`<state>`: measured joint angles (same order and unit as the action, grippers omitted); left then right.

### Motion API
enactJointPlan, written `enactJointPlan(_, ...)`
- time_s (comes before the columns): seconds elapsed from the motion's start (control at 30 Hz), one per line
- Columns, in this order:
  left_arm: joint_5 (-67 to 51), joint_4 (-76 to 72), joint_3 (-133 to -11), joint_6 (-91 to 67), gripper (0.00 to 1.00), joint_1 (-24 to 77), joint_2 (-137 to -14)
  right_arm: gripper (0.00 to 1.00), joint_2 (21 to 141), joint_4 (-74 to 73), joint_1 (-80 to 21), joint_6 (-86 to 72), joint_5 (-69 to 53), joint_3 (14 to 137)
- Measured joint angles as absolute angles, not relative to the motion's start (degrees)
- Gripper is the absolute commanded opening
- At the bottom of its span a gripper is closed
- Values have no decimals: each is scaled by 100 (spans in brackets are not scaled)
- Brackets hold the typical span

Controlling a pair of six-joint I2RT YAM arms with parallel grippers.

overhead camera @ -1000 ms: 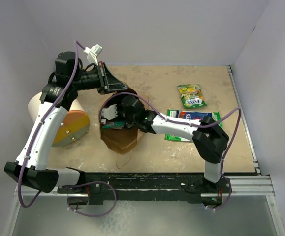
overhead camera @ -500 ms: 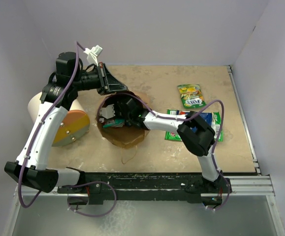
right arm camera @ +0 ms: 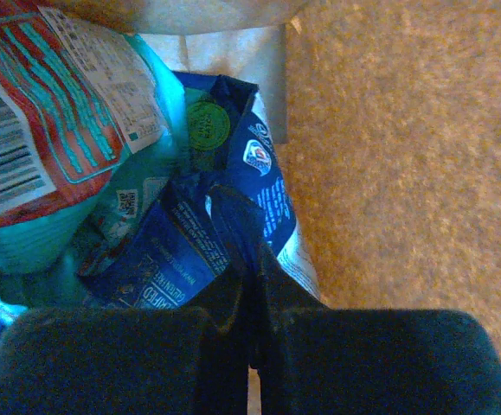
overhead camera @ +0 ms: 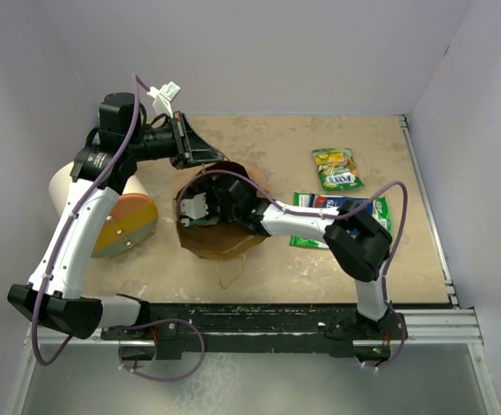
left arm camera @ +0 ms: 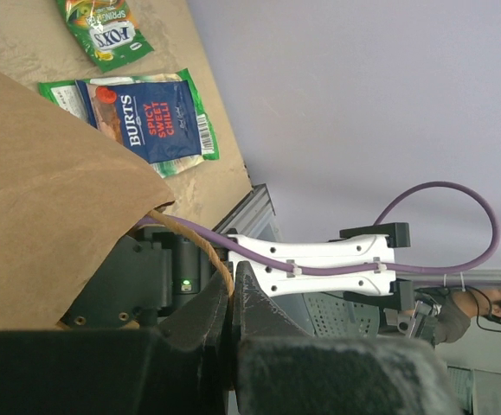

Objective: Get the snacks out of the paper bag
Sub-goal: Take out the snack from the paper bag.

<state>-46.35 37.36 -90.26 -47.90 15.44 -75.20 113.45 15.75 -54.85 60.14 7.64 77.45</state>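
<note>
The brown paper bag (overhead camera: 224, 242) stands open in the middle of the table, and in the left wrist view its side (left arm camera: 42, 216) fills the left. My left gripper (overhead camera: 205, 156) (left arm camera: 230, 281) is shut on the bag's twisted paper handle (left arm camera: 200, 246) at the far rim. My right gripper (overhead camera: 196, 209) (right arm camera: 252, 259) reaches inside the bag and is shut on a crumpled dark blue snack packet (right arm camera: 189, 251). A teal and red packet (right arm camera: 51, 130) lies beside it in the bag. On the table lie a green-yellow packet (overhead camera: 337, 169) (left arm camera: 103, 26) and a green-edged dark blue one (overhead camera: 341, 204) (left arm camera: 146, 117).
A white cylinder with an orange-yellow round end (overhead camera: 116, 220) lies left of the bag, under my left arm. White walls close in the table on the left, back and right. A metal rail (overhead camera: 423, 324) runs along the near edge.
My right gripper has gone from open to shut, pinching the dark blue packet inside the bag; its arm shifted a little. The left gripper has kept its hold on the handle.
</note>
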Motion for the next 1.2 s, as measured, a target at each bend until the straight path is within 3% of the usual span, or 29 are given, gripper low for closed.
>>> enactJointPlan(0.7, -4383, 4021, -9094, -4560, 0, 1538, -7520, 0, 9017, 1037, -5826, 5105, -23, 6560)
enactJointPlan(1.2, -4281, 4091, -9118, -4534, 0, 1538, -7520, 0, 7644, -687, -5887, 3524, -1385, 7078)
